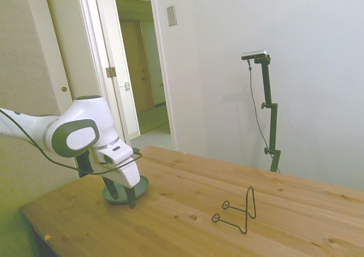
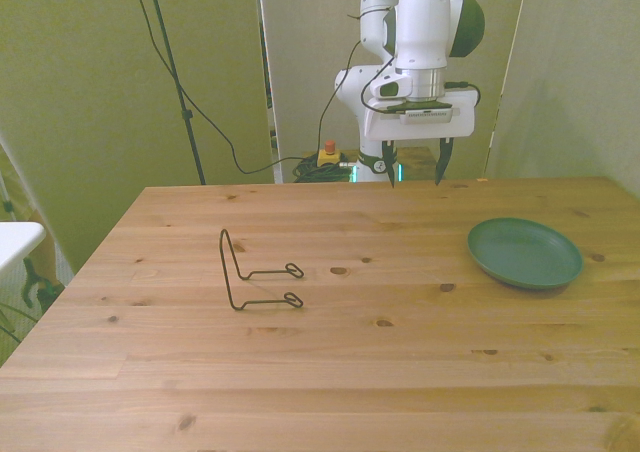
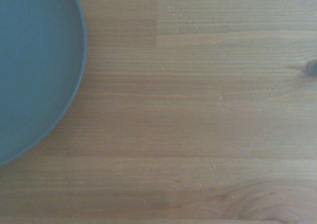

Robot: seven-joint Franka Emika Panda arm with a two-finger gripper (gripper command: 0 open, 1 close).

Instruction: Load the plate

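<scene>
The plate (image 2: 525, 252) is round, shallow and dark green, and lies flat on the wooden table at the front view's right. The side view shows the plate (image 1: 141, 184) partly hidden behind the fingers. In the wrist view, only part of the plate (image 3: 34, 70) shows at one edge, with bare wood beside it. My gripper (image 2: 414, 172) hangs open above the table near its far edge, to the left of the plate in the front view and beyond it. Nothing is between the fingers. In the side view the gripper (image 1: 120, 193) points straight down, close over the table.
A thin black wire stand (image 2: 255, 272) stands on the table left of centre in the front view, well apart from the plate. The side view shows the wire stand (image 1: 239, 208) near the table's middle. Cables and a red-and-yellow button (image 2: 327, 155) lie behind the far edge.
</scene>
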